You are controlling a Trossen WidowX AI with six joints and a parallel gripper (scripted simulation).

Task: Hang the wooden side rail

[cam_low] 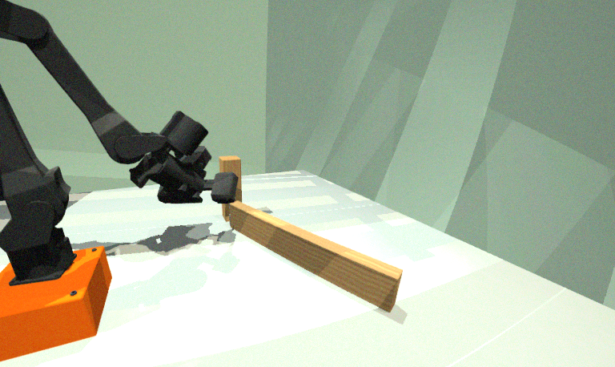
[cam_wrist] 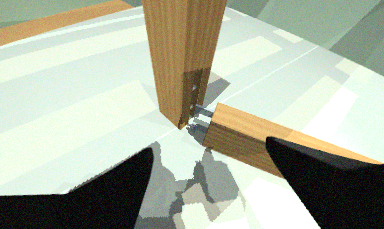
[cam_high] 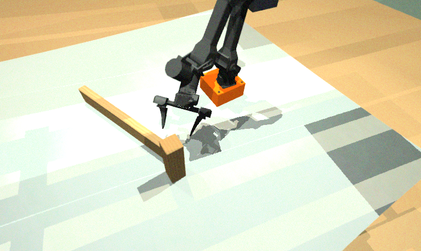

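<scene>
The wooden headboard post (cam_high: 175,164) (cam_low: 230,166) (cam_wrist: 165,54) stands upright. The side rail (cam_high: 124,119) (cam_low: 312,256) (cam_wrist: 240,136) is on its narrow edge, its near end beside the post and its far end on the table. In the wrist view, steel hooks (cam_wrist: 203,110) reach from the rail's end to the low part of the slot (cam_wrist: 193,91). Small bright pin spots show inside it. Whether the hooks sit on the pins cannot be told. My gripper (cam_high: 176,131) (cam_wrist: 209,147) is open and empty, above and on the arm-base side of the rail's post end.
The orange arm base (cam_high: 231,95) (cam_low: 50,324) stands on the pale mat, on the gripper's side of the rail. The arm reaches from it over the mat. The wooden table (cam_high: 357,56) shows beyond the mat's edge. Green walls stand behind.
</scene>
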